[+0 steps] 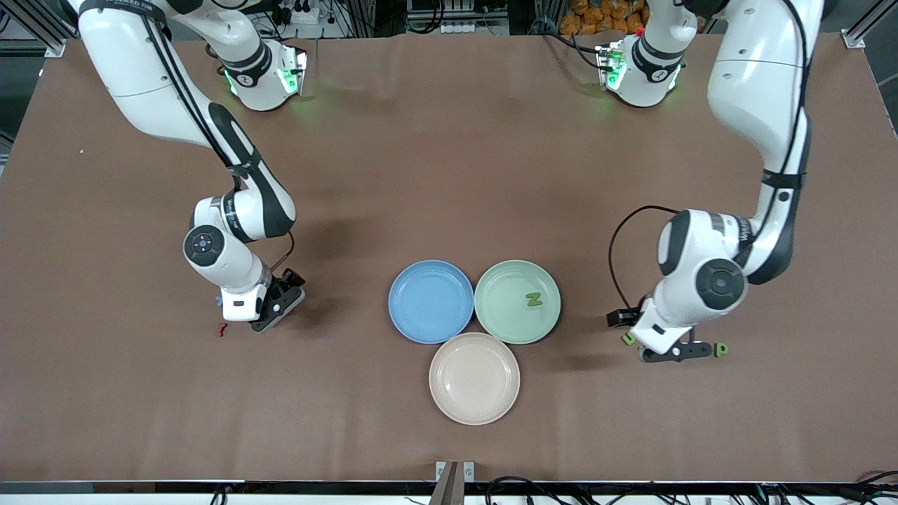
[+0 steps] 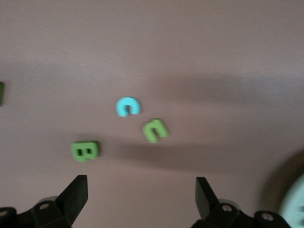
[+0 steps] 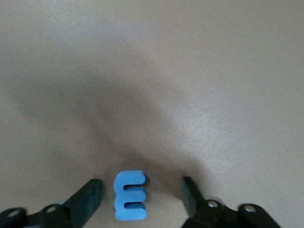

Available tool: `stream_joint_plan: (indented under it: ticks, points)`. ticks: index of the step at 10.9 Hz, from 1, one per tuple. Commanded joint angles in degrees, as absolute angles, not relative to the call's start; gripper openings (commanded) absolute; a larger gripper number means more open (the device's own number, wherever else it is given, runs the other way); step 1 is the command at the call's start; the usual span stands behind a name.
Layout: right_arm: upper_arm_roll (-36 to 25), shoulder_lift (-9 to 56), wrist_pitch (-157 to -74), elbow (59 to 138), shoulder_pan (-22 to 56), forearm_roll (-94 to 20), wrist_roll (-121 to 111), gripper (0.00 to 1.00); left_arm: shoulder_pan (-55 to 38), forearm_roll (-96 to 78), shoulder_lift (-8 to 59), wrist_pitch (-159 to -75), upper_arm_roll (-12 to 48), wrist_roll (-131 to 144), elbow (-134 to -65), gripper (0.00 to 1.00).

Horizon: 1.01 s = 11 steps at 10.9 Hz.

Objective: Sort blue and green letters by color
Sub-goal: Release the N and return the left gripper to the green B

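Observation:
A blue letter m [image 3: 129,195] lies on the table between the spread fingers of my right gripper [image 3: 140,198], with a gap on each side. In the front view that gripper [image 1: 278,308] is low at the right arm's end of the table. My left gripper [image 2: 140,195] is open and holds nothing. It hovers by a light blue c [image 2: 128,106], a green u [image 2: 155,130] and a green B [image 2: 85,151]. In the front view the left gripper [image 1: 675,353] has green letters on either side of it, one [image 1: 628,339] and another [image 1: 721,348]. A green N [image 1: 534,299] lies in the green plate [image 1: 491,308].
A blue plate [image 1: 431,330] stands beside the green plate, and a pink plate [image 1: 474,410] stands nearer the front camera than both. A dark red squiggle [image 1: 222,330] lies by the right gripper. The green plate's rim [image 2: 297,199] shows in the left wrist view.

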<state>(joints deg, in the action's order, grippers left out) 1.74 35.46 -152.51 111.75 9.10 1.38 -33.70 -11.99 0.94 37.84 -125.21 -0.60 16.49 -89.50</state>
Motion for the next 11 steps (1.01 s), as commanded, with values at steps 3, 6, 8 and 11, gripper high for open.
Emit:
stream_joint_plan:
  ticks: [3, 6, 8, 11]
  points:
    - [1.9, 35.9, -151.1, 111.4, 9.2, 1.4, -33.6, 0.0, -3.7, 5.2, 37.6, -127.1, 2.4, 9.5, -92.3, 1.0]
    - [2.9, 34.5, -148.8, 110.6, 9.2, 1.4, -32.4, 0.0, -3.0, 5.3, 39.4, -133.2, 2.4, 9.3, -94.4, 1.0]
    - [3.0, 34.1, -144.9, 108.4, 9.2, 1.3, -32.0, 0.0, -2.6, 5.2, 39.5, -138.6, 2.4, 8.4, -97.5, 1.0]
    - [5.6, 34.2, -135.8, 102.7, 9.3, 1.4, -24.2, 0.0, -2.5, 5.3, 39.9, -139.6, 2.4, 8.3, -98.4, 1.0]
